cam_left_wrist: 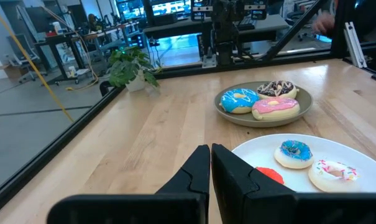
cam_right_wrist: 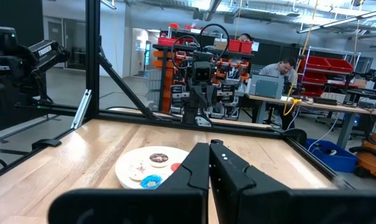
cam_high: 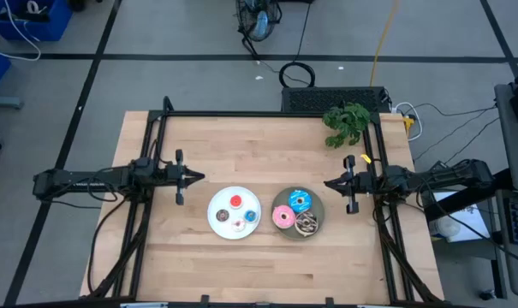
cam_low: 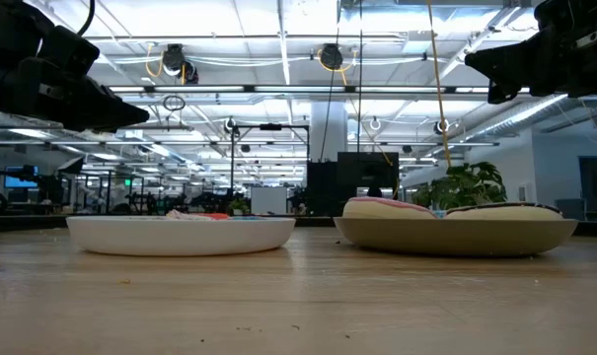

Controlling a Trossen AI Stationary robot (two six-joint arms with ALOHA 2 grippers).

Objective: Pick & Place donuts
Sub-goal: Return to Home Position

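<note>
High view: small donuts (cam_high: 235, 203) sit on the white plate (cam_high: 217, 205), large donuts (cam_high: 300, 202) on the grey plate (cam_high: 319, 224), both between the arms (none loose). Flanking them, the left gripper (cam_high: 199, 178) (nearer white) and right gripper (cam_high: 329, 183) (nearer grey) are closed, empty.

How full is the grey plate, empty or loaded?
Loaded: the grey plate holds three donuts, a blue donut, a pink donut and a brown sprinkled donut.
</note>
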